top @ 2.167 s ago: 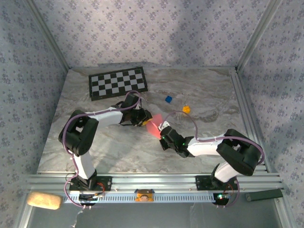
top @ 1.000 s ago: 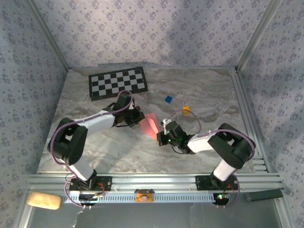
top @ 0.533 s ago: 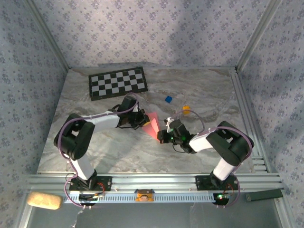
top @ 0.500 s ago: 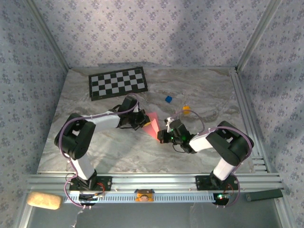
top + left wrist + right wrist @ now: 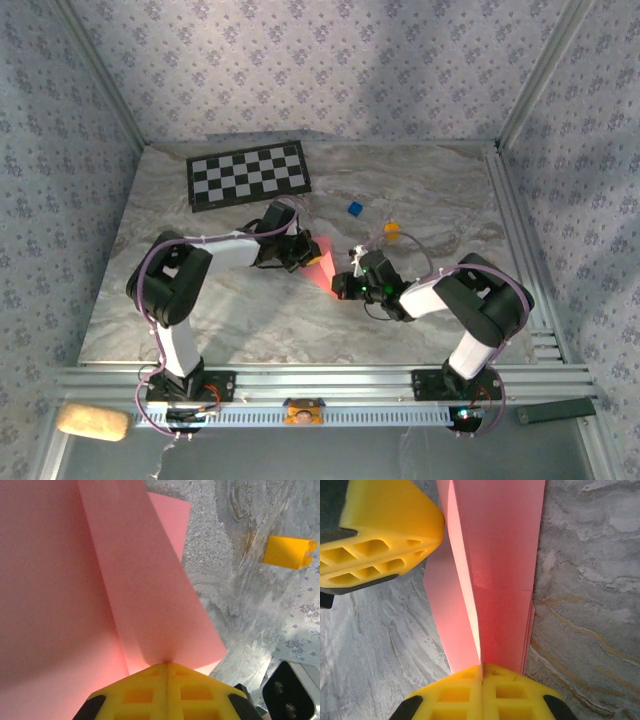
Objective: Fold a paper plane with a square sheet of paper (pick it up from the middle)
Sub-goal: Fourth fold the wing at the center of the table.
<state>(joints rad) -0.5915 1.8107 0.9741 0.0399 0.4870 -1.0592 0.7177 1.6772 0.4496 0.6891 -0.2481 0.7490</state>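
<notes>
A: Risk? The left fingers [image 5: 145,692] are pinched tight on one end of the paper plane [image 5: 318,262], and the right fingers [image 5: 460,690] are tight on the other. I'd guess any pull apart tears it, and a twist wrecks the crease.
B: Where is it?
A: Mid-bench [image 5: 250,320], strung between them, near the orange block [image 5: 392,231].
B: Look?
A: Salmon pink, long layered flaps, sharp centre fold, not flat.
</notes>
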